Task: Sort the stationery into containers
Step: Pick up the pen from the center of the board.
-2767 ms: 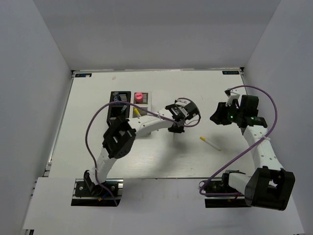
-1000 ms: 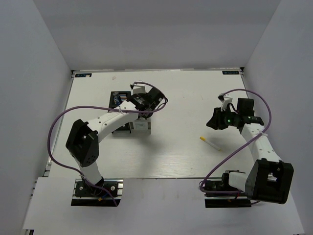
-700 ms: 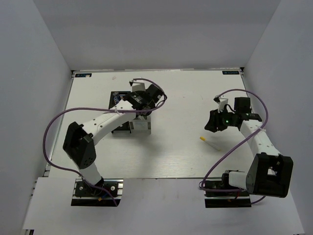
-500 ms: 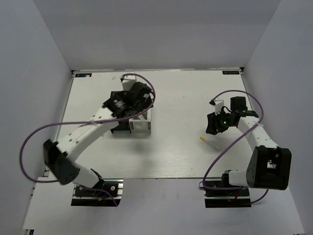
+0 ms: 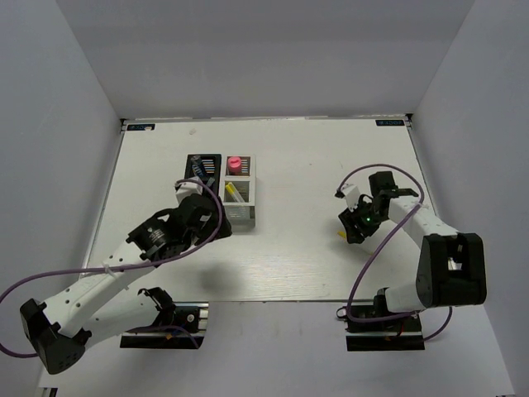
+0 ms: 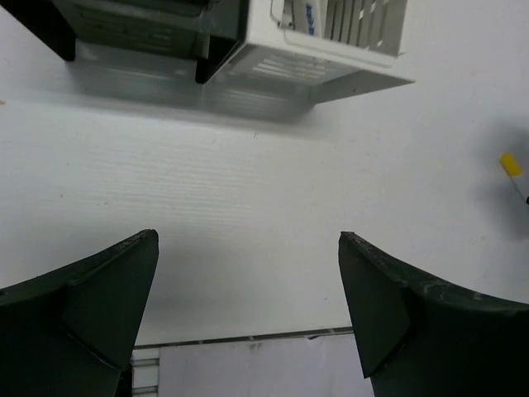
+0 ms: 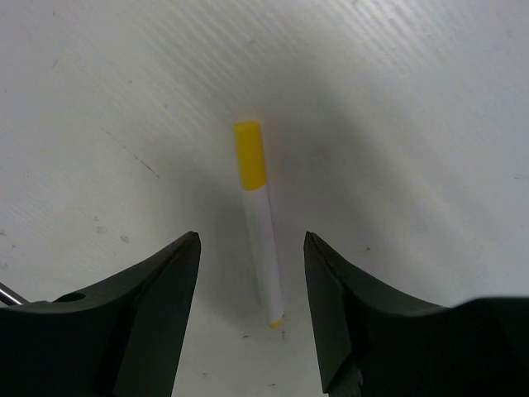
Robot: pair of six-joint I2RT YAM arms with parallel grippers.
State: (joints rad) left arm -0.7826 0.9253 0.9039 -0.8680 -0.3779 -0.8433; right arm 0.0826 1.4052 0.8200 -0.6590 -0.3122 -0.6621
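1. The right gripper (image 7: 251,241) hangs low over the table (image 7: 413,124) with its jaws apart. One jaw is on each side of a white yellow-tipped stick (image 7: 259,219) lying flat, and neither touches it.
2. The left gripper (image 6: 248,248) is spread wide above the table, on the near side of the joined black box (image 6: 132,25) and white box (image 6: 331,50).
3. A pink marker (image 5: 234,164) stands in the white box's far compartment.

Black plastic organiser box (image 5: 204,155) sits left of centre on the white tabletop (image 5: 297,157), with the white plastic organiser box (image 5: 252,190) joined on its right. Stubby pink marker (image 5: 235,165) stands in the white box's far cell, blue-and-white tube (image 5: 197,168) in the black box's. Loose yellow-tipped white stick (image 7: 259,217) lies right of centre, between the right gripper (image 7: 251,248) fingers, touching neither.
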